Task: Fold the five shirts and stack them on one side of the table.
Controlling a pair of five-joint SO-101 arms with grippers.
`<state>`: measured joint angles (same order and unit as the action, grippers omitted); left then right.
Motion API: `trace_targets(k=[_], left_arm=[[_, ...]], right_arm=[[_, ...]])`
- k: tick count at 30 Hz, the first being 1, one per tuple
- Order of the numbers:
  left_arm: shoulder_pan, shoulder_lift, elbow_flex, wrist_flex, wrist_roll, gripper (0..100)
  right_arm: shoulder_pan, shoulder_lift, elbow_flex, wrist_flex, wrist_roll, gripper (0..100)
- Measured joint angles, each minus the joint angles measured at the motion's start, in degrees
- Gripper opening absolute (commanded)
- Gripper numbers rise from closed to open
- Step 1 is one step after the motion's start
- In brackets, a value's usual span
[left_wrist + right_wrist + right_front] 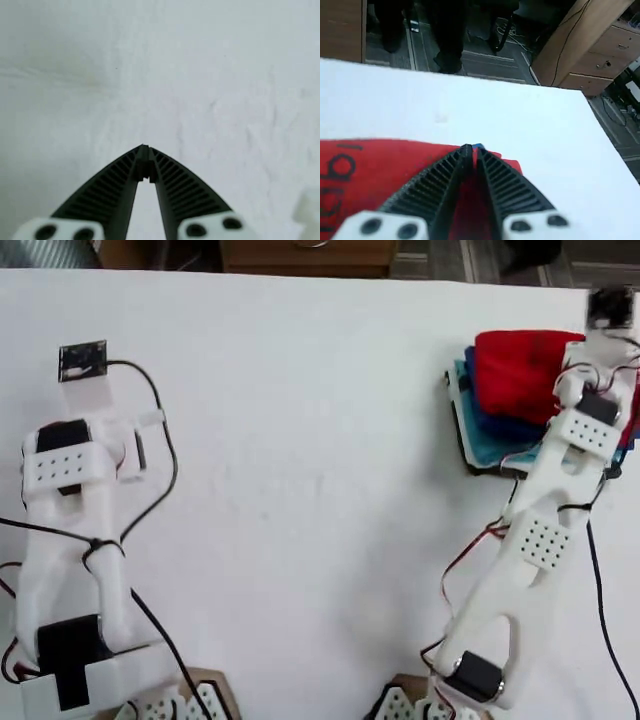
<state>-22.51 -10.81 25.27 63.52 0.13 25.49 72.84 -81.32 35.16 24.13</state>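
Note:
A stack of folded shirts (490, 435) lies at the right side of the white table (320, 440), with a red shirt (515, 370) on top and blue, teal and dark layers under it. My right arm (585, 430) stretches over the stack. My right gripper (470, 149) is shut just above the red shirt (380, 170), near the shirt's far edge, where a bit of blue peeks out. My left arm (65, 465) stands at the left side. My left gripper (145, 150) is shut with nothing in it, close over the bare tablecloth (200, 75).
Beyond the table's far edge (470, 80) are a dark floor and wooden furniture (580, 45). Black cables (150, 510) run along both arms. The arm bases (130, 690) sit at the front edge. The wide middle of the table lies between the arms.

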Motion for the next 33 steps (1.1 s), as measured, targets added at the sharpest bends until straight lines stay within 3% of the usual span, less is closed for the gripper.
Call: trace_targets(k=[10,22,33], left_arm=[[0.0,0.0,0.0,0.18,0.0,3],[0.0,0.0,-6.07,3.6,0.0,3],[0.09,0.0,-8.0,5.63,0.0,3]], right_arm=[[-1.23,-6.15,-10.99,14.95,-2.46,2.0],[0.97,-15.21,-12.04,51.08,-0.88,2.0],[3.25,-8.53,-12.4,59.52,4.22,2.0]])
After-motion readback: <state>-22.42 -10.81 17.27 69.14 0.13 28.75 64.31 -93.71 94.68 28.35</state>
